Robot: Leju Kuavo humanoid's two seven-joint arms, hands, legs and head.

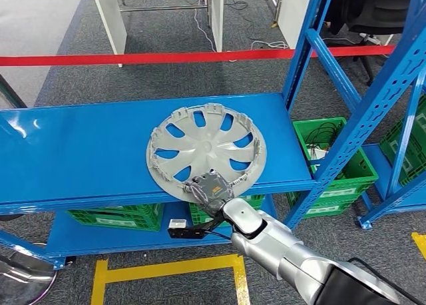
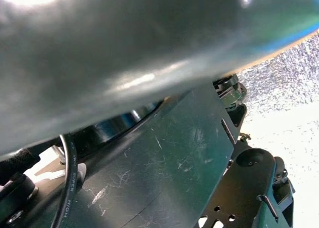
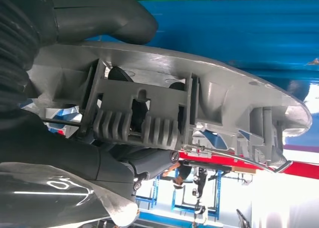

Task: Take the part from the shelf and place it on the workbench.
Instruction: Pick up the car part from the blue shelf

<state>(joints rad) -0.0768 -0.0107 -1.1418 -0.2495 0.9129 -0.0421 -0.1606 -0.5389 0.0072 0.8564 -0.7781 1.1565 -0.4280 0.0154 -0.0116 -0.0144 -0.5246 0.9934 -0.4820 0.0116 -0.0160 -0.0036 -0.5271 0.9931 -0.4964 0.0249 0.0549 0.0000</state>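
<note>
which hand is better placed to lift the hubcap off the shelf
Right. The right hand already grips the hubcap's near rim, thumb on one face and fingers on the other.

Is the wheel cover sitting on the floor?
No, the grey wheel cover lies on the blue shelf, with the right hand gripping its near rim.

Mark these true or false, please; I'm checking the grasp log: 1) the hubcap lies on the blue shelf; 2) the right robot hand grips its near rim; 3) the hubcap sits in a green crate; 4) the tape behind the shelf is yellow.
1) True: the hubcap lies on the blue shelf.
2) True: the right robot hand grips its near rim.
3) False: the green crates are lower down, beside and under the shelf.
4) False: the tape is red.
</note>
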